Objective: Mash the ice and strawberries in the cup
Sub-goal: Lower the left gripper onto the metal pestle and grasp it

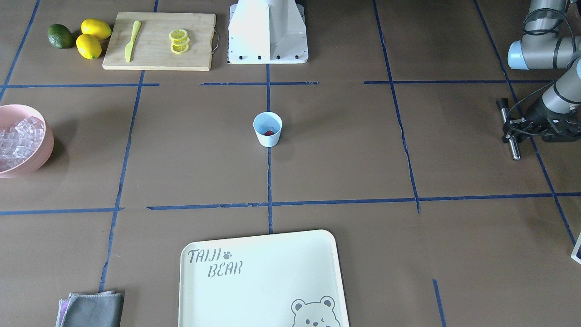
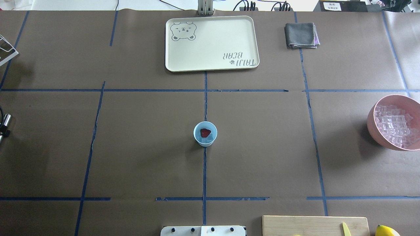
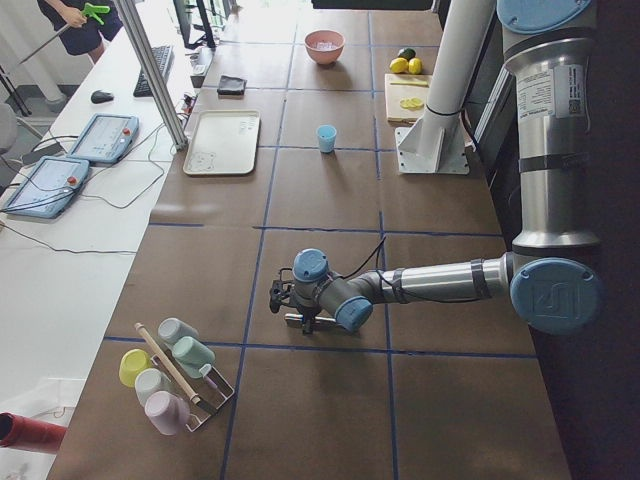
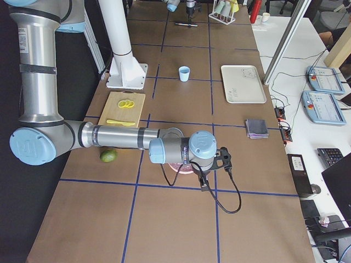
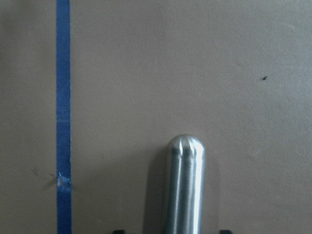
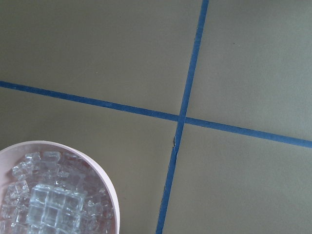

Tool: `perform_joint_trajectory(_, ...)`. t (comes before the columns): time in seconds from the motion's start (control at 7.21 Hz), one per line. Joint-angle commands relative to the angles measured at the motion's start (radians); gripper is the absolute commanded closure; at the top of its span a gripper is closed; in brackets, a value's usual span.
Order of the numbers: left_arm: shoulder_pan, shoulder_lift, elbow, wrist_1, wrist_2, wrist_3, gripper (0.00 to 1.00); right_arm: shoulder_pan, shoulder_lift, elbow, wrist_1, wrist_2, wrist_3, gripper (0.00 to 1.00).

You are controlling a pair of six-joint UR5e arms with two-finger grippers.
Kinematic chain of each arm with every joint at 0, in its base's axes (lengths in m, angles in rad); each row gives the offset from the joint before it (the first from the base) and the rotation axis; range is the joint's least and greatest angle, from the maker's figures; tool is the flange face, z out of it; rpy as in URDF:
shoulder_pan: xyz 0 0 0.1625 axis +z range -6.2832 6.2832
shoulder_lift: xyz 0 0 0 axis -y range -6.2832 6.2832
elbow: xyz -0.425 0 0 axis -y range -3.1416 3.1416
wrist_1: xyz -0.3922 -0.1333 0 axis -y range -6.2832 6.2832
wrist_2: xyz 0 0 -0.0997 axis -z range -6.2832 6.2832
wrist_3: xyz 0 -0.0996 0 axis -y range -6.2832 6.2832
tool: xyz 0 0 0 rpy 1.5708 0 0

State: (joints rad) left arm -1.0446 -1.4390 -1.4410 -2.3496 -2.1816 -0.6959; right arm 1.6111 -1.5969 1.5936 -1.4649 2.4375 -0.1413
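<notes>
Overhead exterior: a small light-blue tapered cup (image 2: 205, 133) stands mid-table on the tape line. One bumpy red strawberry (image 2: 205, 132) lies inside, apparently with a clear cube or two. The main heap of clear ice cubes (image 2: 393, 126) sits in a big pink bowl (image 2: 371, 127), well apart. The left gripper (image 1: 510, 129) is closing on a round-tipped steel rod (image 5: 184, 190), low and far from the cup. The right gripper (image 4: 224, 159) is beside the bowl; its fingers stand open. Step judged: grasping the masher. Next: rod upright, centred in the rim, gentle press, since the light cup may tip.
</notes>
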Motion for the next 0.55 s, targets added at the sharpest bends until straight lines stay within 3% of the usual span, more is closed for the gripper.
perform_joint_trajectory(0.0, 0.000, 0.002, -0.018, 0.001, -0.001, 0.000, 1.00, 0.000, 0.000, 0.000, 0.000, 0.000, 0.000, 0.01)
perform_joint_trajectory(0.42, 0.003, 0.005, -0.251, 0.010, 0.035, 0.006, 1.00, 0.000, 0.002, 0.006, 0.000, 0.002, 0.002, 0.01)
